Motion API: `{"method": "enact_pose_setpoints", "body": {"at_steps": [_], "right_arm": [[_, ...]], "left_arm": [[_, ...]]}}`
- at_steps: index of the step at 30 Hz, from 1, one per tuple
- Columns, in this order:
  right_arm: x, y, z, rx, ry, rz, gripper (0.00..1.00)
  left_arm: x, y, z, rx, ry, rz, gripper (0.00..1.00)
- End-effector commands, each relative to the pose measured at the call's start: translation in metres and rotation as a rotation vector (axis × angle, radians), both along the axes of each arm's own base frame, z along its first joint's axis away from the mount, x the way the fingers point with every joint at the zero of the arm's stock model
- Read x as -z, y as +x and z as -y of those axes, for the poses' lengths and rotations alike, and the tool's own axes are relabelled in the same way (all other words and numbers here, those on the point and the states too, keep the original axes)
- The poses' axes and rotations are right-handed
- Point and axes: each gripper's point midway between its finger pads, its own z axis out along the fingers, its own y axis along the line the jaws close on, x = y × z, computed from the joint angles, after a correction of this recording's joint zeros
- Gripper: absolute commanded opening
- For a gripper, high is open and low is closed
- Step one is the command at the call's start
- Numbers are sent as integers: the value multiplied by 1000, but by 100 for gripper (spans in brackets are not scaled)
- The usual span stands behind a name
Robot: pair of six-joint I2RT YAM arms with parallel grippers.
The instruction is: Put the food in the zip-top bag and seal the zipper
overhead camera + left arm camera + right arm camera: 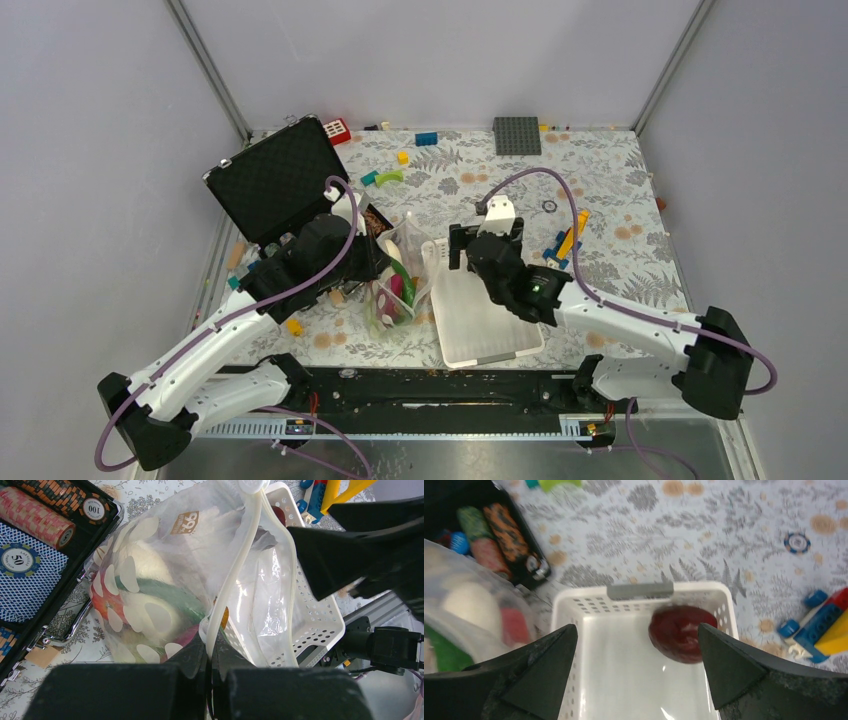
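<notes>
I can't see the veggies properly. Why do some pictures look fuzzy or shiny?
Left wrist: the zip-top bag is shiny and wrinkly, so the food inside looks hazy. Right wrist: everything is a bit blurry, even the dark-red bulb in the basket. Top external: sharp, evenly lit, but things look tiny.

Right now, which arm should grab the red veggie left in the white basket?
The right. Its end effector hangs open over the red veggie in the basket, while the left end effector is shut on the bag.

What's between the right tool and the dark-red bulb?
Nothing. Right wrist view: only bare floor of the white slotted plastic basket separates the open right tool from the dark-red bulb.
</notes>
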Motion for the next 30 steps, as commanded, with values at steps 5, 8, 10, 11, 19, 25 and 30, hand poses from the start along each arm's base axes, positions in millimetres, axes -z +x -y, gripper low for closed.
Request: {"method": "enact_pose_setpoints", "body": {"at_steps": [5, 8, 10, 11, 19, 25, 30], "right_arm": [[55, 8, 27, 157, -108, -165, 99], [67, 14, 32, 184, -151, -202, 100], [72, 17, 31, 181, -159, -219, 100], [75, 18, 30, 181, -166, -225, 100], [91, 21, 26, 176, -218, -267, 100], [101, 27, 30, 194, -246, -287, 100], [114, 32, 33, 211, -272, -311, 100]], "left_arm": [[-15, 8, 3, -15, -39, 41, 0], [-15, 7, 3, -18, -37, 41, 0], [-15, 8, 3, -17, -35, 43, 0], [-15, 8, 3, -17, -34, 42, 0], [-15, 9, 1, -24, -27, 44, 0], [-16, 9, 0, -28, -26, 48, 0], [-15, 9, 1, -27, -26, 46, 0]]}}
